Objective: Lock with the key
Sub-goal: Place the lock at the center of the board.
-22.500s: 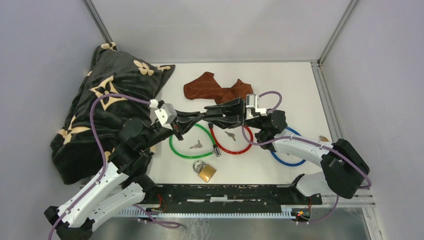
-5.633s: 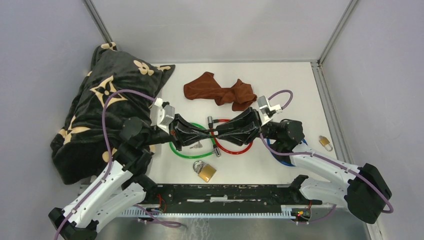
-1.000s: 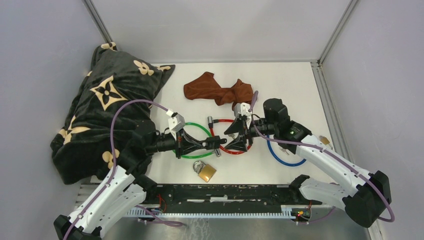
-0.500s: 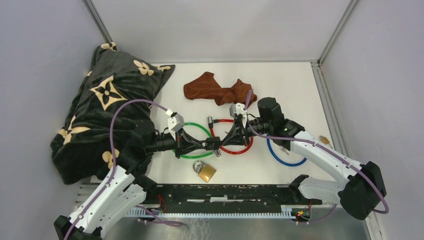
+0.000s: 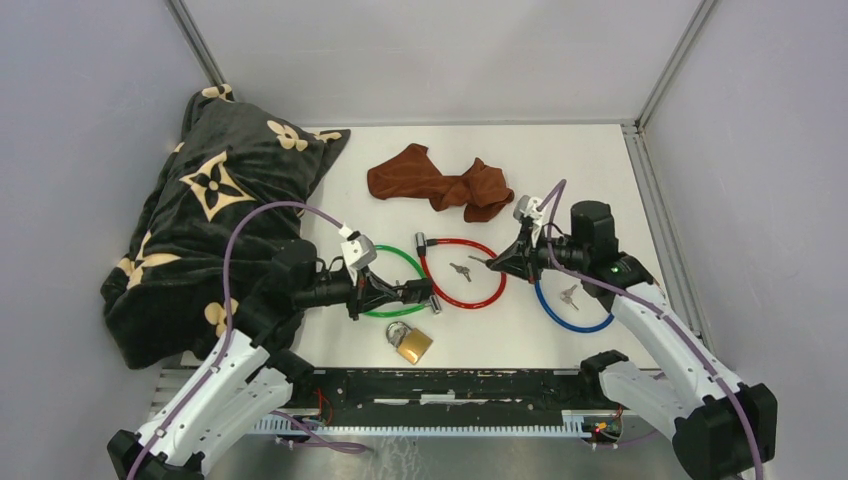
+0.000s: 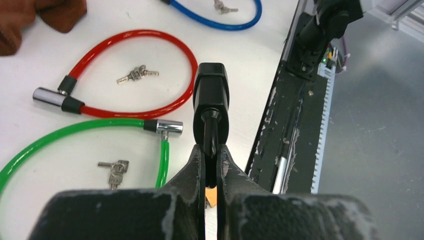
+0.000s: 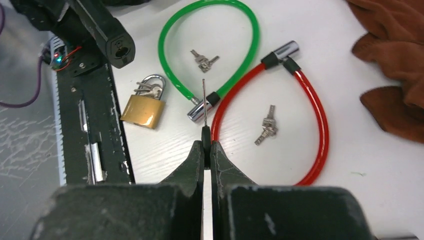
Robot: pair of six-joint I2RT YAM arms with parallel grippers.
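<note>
Both hands are closed on something: my right hand (image 7: 205, 146) pinches the key (image 7: 203, 102) by its head, blade out and edge-on to the wrist camera. My left hand (image 6: 210, 156) clamps the narrow stem just behind the black lock body (image 6: 211, 92), holding it up off the desk (image 5: 580, 190). In the right wrist view the keyhole (image 7: 120, 50) in that body's end face looks toward the key, up and to the left of it and well apart. I judge the key light, stiff and slick, thin enough to swivel between the pads if its tip meets the face off-centre, so the grip belongs on the flat head, where it is. The lock body looks rigid, but gripped by its stem it may lever away under a push, so I would go in gently and straight. Below lie the green cable lock (image 7: 256, 42), the red cable lock (image 7: 322, 125) and the blue cable lock (image 5: 543, 305), each with loose keys (image 7: 266, 129) inside its loop. A brass padlock (image 7: 144, 111) sits near the front edge. The desk is white, smooth and hard. A brown cloth (image 5: 437, 185) lies toward the back and a black blanket (image 5: 190, 230) with tan flowers is heaped at the left. Grey panels (image 5: 420, 60) wall the cell in, and a black rail (image 5: 480, 385) runs along the front.
</note>
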